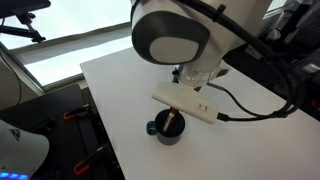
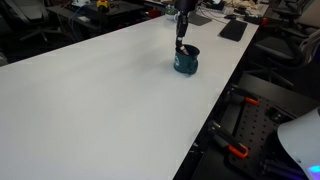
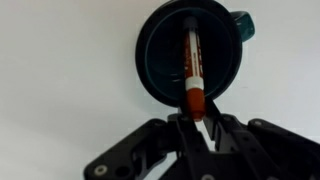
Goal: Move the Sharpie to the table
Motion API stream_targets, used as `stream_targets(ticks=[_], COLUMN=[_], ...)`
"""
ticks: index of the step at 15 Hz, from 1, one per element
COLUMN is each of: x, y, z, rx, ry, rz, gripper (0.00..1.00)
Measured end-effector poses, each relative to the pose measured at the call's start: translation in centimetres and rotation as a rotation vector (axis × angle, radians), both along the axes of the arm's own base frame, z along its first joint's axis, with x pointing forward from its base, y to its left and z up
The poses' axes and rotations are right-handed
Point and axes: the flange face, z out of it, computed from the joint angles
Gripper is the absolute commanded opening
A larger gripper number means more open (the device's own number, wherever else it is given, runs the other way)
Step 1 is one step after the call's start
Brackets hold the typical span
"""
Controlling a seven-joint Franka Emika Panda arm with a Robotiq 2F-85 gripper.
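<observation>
Container: dark teal round mug (image 3: 160, 55) with a handle, upright on the white matte tabletop (image 2: 100, 100), near a long edge.
Contents: slim red Sharpie (image 3: 193, 65), leaning inside the mug, reddish end up.
Hand (image 3: 197, 120): clenched on the Sharpie's reddish end.
Wrist view: the mug's interior and the grasp.

— Home? Kitchen?
— Neither. More like a robotics lab or workshop.
— Going by what?
— Big white surface (image 2: 90, 100), plain and matte, with red-handled clamps (image 2: 235, 150) just below its edge. Robot arm (image 1: 175, 35) reaching over it, black cable (image 1: 250, 105) trailing off a white box strapped near the tool.
— And behind?
— Cluttered desks (image 2: 110, 8) in the background, dark gear piled on them, too blurred to name. Black tripod (image 1: 25, 25) off to one side.
</observation>
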Motion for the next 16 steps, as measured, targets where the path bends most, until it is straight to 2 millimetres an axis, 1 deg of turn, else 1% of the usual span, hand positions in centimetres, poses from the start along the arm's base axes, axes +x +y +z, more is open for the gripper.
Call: stream_targets(ticks=[2,4,7,9,11,13,15,16], x=[0.0,0.2,0.9,2.2,4.2,6.6,9.2,10.5], y=[-0.4,-0.7,-0.8,-0.3,0.8,2.8,5.4,6.6], z=[1.1,2.7,6.0,8.7,11.3,13.3,14.3,14.3], rx=[-0.003,-0.009,-0.006,0.004,0.020,0.038,0.061,0.078], ry=[-0.004,-0.009,-0.016,-0.022,-0.038,-0.061,-0.086,-0.097], rz=[-0.008,-0.015,0.001,0.019,0.045,0.080,0.117,0.132], gripper=[0.05,0.05,0.05,0.05,0.05,0.05,0.05,0.05])
